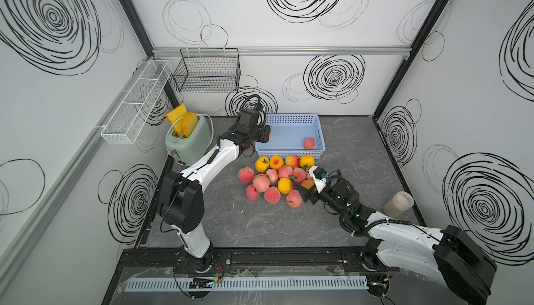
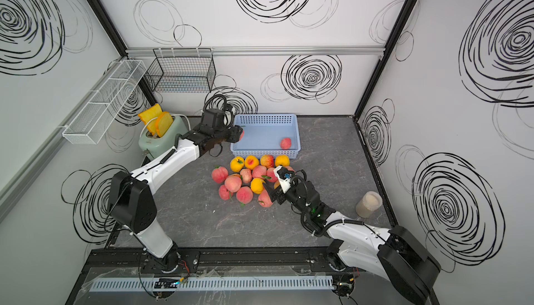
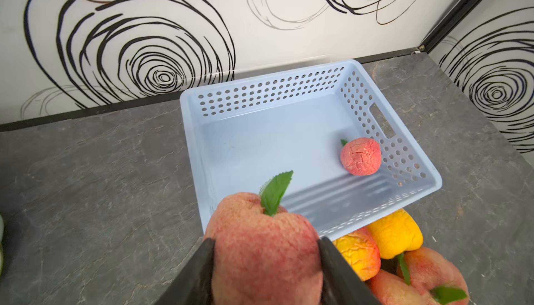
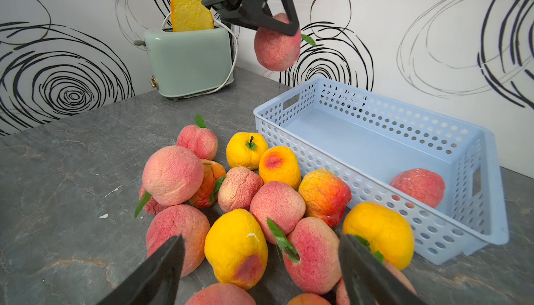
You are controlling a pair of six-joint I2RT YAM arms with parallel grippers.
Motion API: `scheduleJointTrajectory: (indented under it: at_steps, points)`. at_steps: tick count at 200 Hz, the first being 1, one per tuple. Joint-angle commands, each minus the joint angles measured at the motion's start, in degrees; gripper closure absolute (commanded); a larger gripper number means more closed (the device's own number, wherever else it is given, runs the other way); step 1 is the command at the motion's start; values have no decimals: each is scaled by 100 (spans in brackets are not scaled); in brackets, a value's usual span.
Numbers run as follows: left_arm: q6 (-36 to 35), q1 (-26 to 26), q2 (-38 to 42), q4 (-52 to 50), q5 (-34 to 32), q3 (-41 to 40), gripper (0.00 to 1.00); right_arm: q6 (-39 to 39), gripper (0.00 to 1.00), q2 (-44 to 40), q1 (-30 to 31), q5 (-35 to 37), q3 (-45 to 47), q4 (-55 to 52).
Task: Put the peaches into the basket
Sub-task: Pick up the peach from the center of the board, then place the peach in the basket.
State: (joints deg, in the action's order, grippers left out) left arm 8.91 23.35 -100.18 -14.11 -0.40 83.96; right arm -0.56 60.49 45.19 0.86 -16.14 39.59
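My left gripper (image 3: 265, 241) is shut on a pink peach (image 3: 263, 248) with a green leaf. It holds this peach (image 4: 277, 49) in the air over the left end of the light blue basket (image 1: 291, 118). One red peach (image 1: 308, 143) lies inside the basket at its right end, as the left wrist view confirms (image 3: 360, 156). In front of the basket, a pile of several pink and yellow peaches (image 1: 274, 182) sits on the grey table. My right gripper (image 4: 260, 240) hangs open just over the pile's right side, its fingers either side of a yellow and a pink peach, gripping nothing.
A mint-green toaster (image 1: 189, 141) with bread slices stands at the back left, close to my left arm. A lidded jar (image 1: 398, 204) sits near the table's right edge. A black wire basket (image 1: 208, 72) and a white mesh rack (image 1: 135, 101) hang on the walls.
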Motion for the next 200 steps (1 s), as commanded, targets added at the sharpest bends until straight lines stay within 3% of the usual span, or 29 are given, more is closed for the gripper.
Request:
scheduleJointTrajectory:
  at_steps: [1,89,200]
  points:
    - [-237,20,-436,-107,-284,176,44,65,14,-125,34,151,83,275]
    - [-397,263,-1530,-100,-729,800,44,3,14,-81,34,255,137,418]
    - [-516,519,-2277,-246,-1082,1164,39,17,13,-143,25,476,159,402]
